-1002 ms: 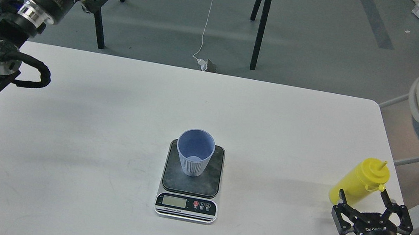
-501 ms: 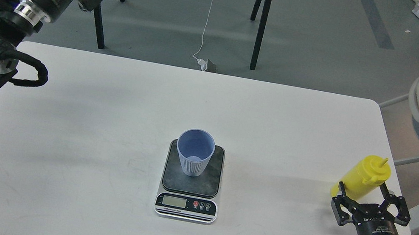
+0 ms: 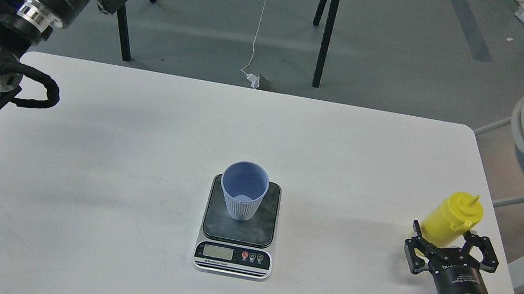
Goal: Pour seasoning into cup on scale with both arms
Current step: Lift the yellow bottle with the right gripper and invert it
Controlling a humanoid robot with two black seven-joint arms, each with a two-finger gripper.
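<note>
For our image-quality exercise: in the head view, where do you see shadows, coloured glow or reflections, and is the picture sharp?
Head view: sharp throughout; soft, diffuse shadows spread left of the cup and scale on the white table; a blue glow shows at the wrist below the right tool beside the yellow bottle; the scale's LCD looks pale and unreadable.

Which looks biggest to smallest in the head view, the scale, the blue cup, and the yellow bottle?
1. The scale covers the most area.
2 and 3. The blue cup and the yellow bottle look about alike; the right gripper hides the bottle's lower part, so I won't rank them.
</note>
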